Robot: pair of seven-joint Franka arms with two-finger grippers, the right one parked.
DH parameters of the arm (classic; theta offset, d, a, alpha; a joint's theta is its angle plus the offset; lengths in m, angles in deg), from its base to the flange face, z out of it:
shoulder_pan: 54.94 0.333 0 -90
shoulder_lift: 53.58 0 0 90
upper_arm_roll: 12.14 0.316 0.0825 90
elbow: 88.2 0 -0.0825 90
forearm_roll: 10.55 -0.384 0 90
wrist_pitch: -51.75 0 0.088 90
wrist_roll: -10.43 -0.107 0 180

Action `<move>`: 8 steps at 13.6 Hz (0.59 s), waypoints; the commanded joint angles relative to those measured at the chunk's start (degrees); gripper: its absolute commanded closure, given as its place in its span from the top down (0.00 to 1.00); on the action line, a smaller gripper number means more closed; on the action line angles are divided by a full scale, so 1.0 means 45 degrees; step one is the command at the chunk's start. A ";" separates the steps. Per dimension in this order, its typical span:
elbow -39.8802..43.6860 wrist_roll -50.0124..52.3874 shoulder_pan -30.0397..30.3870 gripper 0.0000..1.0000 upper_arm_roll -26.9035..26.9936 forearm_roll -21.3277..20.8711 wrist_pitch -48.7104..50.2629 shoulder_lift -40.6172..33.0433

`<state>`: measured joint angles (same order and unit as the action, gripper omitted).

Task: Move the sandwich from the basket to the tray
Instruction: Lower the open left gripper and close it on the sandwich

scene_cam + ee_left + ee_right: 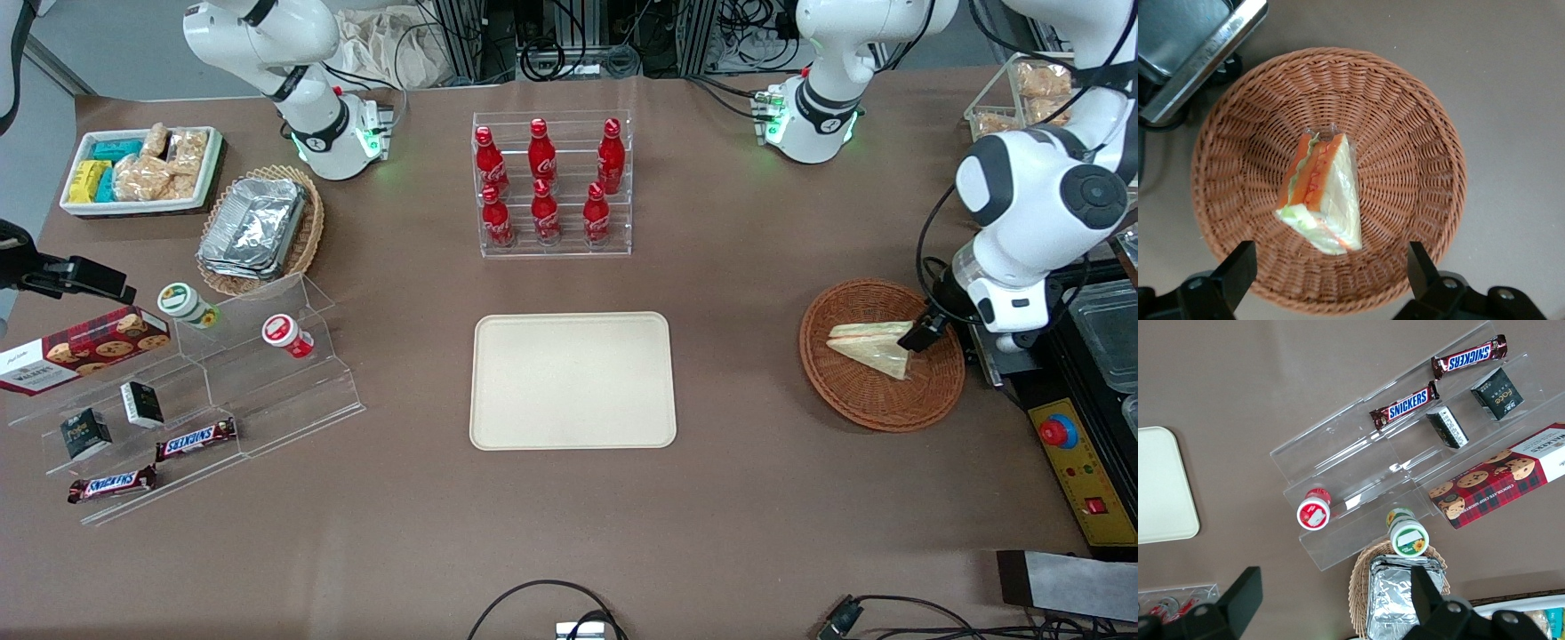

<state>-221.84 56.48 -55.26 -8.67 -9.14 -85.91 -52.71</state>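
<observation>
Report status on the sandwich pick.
Gripper open, above the basket. Sandwich lying in basket, not gripped. Tray bare. Nothing in the way.

The working left arm rises at the right edge of the front view, its white links folding from the upper right corner down to mid-height. Its wrist points downward and slightly toward the frame's centre. The gripper [925, 336] sits at right of centre in the front view, black and angled low. In the left wrist view the gripper [1328, 270] has its two dark fingers [1238, 267] set wide apart, with a broad gap between them and nothing held. Both fingertips are free, pinching nothing
</observation>
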 commanded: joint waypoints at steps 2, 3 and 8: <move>-0.1005 0.0217 0.0014 1.00 -0.0010 0.0175 -0.1925 0.0411; -0.1122 0.0217 0.0014 1.00 -0.0010 0.0175 -0.2219 0.0548; -0.1513 0.0217 0.0014 1.00 -0.0010 0.0448 -0.3488 0.1212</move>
<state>-227.34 56.74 -55.25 -8.65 -7.97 -98.35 -47.90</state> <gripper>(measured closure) 0.000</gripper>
